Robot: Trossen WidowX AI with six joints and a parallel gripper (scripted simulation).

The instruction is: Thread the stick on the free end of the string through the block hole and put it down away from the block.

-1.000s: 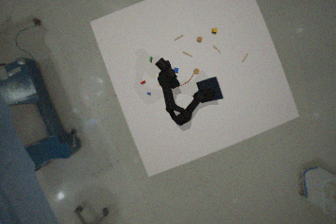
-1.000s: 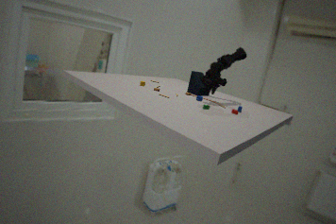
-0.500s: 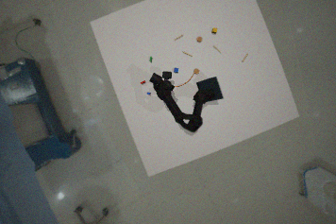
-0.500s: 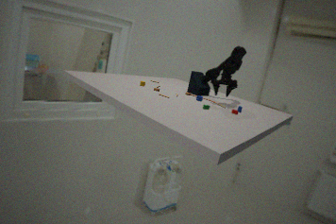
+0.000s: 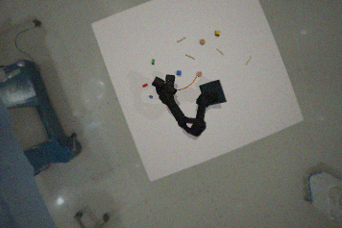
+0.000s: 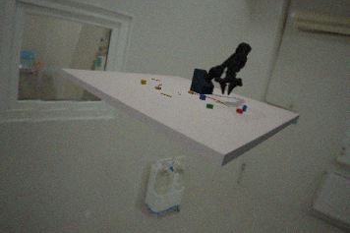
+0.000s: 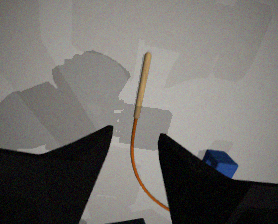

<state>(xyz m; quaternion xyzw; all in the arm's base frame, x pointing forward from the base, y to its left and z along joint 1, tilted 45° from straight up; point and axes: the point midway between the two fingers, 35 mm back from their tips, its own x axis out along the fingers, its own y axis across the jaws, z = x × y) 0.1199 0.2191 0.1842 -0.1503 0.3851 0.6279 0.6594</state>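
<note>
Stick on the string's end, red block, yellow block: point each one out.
stick (image 7: pixel 143 85), wrist view, middle of its length
red block (image 5: pixel 145 85) (image 6: pixel 239 111), top and exterior views, visible middle
yellow block (image 5: pixel 217 33) (image 6: pixel 144 82), top and exterior views, visible middle

Five sticks (image 5: pixel 190 56) (image 6: pixel 166 94) (image 7: pixel 143 85), two discs (image 5: pixel 202 41) (image 6: pixel 158 87), five blocks (image 5: pixel 179 73) (image 6: pixel 209 106) (image 7: pixel 222 165)
</note>
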